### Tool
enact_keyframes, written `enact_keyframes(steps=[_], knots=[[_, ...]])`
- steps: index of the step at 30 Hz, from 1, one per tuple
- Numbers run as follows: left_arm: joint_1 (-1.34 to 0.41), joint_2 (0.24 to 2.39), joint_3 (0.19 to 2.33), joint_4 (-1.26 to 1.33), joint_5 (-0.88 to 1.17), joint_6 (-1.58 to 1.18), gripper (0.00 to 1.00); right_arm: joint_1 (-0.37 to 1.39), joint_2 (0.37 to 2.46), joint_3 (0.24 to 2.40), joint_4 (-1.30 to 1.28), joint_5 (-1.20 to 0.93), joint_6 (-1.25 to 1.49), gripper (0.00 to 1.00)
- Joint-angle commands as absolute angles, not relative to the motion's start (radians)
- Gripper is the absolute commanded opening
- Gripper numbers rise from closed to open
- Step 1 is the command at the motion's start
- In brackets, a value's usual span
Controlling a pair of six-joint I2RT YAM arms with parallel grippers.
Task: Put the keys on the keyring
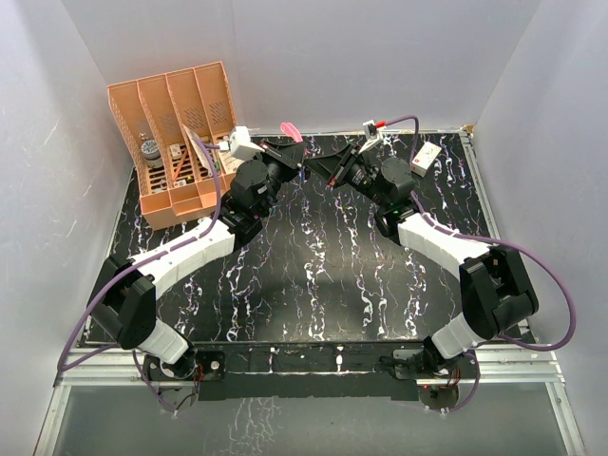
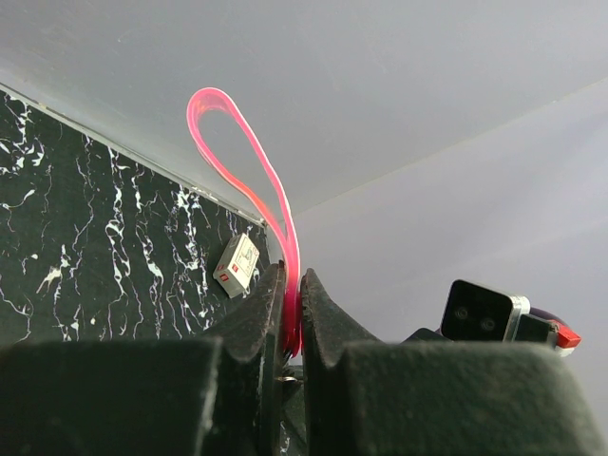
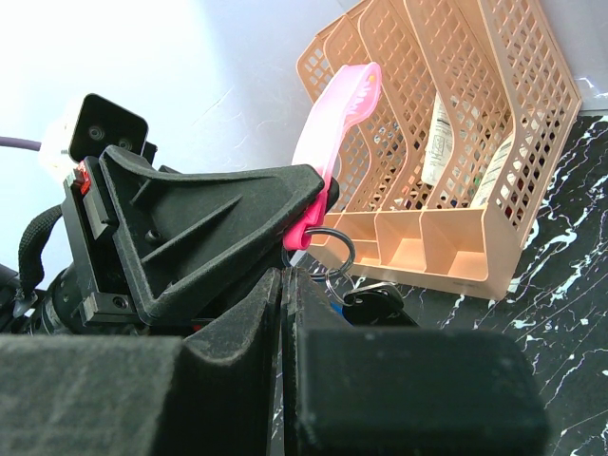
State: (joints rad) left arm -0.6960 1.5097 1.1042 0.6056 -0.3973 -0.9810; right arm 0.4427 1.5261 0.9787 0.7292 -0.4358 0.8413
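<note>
Walls, table (top view): white walls, black marbled table [image 1: 313, 275]; left claw [image 1: 293, 157] and right claw [image 1: 331, 173] tip to tip at back.
Strap (left wrist): keyring [image 2: 293, 256] probably soft, light, floppy; best held low; left claw almost closed, pinching its base.
Ring (right wrist): dark key [image 3: 375, 299] dangling below metal ring [image 3: 332, 249]; right claw fully closed, contents unclear.

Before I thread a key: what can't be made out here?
Right wrist view: whether the right gripper holds anything; its fingers hide the pinch.
Right wrist view: dark key partly behind those fingers; on the ring or not, unclear.
Left wrist view: keyring base, clamped inside the left gripper.
Top view: ring and key too small.
</note>
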Motion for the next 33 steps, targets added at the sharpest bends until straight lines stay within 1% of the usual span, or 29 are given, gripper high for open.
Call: enact_keyframes(steps=[1,33], knots=[[-0.701,1.476,1.116,0.656,-0.413,-0.98,0.0,0.439,1.503,1.009,0.781,-0.425,0.846,0.0],[-0.712,1.478,1.127,0.66,-0.41,-0.98,0.0,0.437,1.506,1.006,0.764,-0.408,0.846,0.0]])
